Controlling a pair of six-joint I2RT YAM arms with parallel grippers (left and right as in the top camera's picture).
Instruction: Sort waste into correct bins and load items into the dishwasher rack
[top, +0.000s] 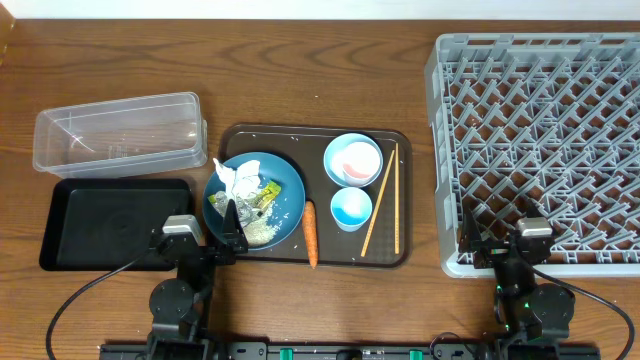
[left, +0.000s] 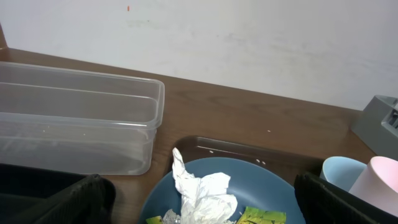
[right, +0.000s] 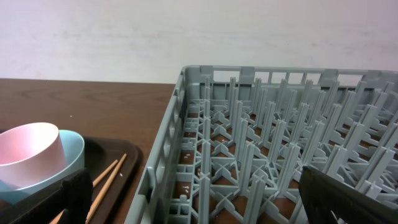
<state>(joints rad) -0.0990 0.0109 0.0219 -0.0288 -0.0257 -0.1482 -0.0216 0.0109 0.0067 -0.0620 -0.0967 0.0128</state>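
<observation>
State, left: my left gripper (top: 197, 238) is spread wide with nothing in it. It hangs high over the middle of the wooden table (top: 300, 70), by the plate's 8 o'clock rim.
State, right: my right gripper (top: 532, 243) is also spread and empty, over the rack's 6 o'clock wall.
Waste: the crumpled white tissue (top: 235, 178), green-yellow wrappers (top: 262, 195) and heap of white rice grains (top: 262, 230) all lie on the round blue plate (top: 285, 185). The small orange carrot (top: 310, 232) lies just off its 4 o'clock rim, on the brown serving tray (top: 300, 135).
Bins: the clear rectangular plastic box (top: 118, 130) is at 10 o'clock from the plate and the flat black rectangular tray (top: 110, 225) at 9. Both are on my left, so waste suits the left arm.
Dishes: two light-blue bowls (top: 351, 208) sit at the plate's 3 o'clock, the farther one pink inside. The thin wooden chopsticks (top: 380, 205) lie just beyond them.
Rack: the large grey pegged plastic crate (top: 540, 120) is at far 3 o'clock, within the right arm's reach. I see nothing loaded.
Judgement: nothing is sorted yet, and the plate needs clearing before racking. The tissue lies on top, so it is the likely first pick.
Risk: the rice is loose and will pinch poorly.
</observation>
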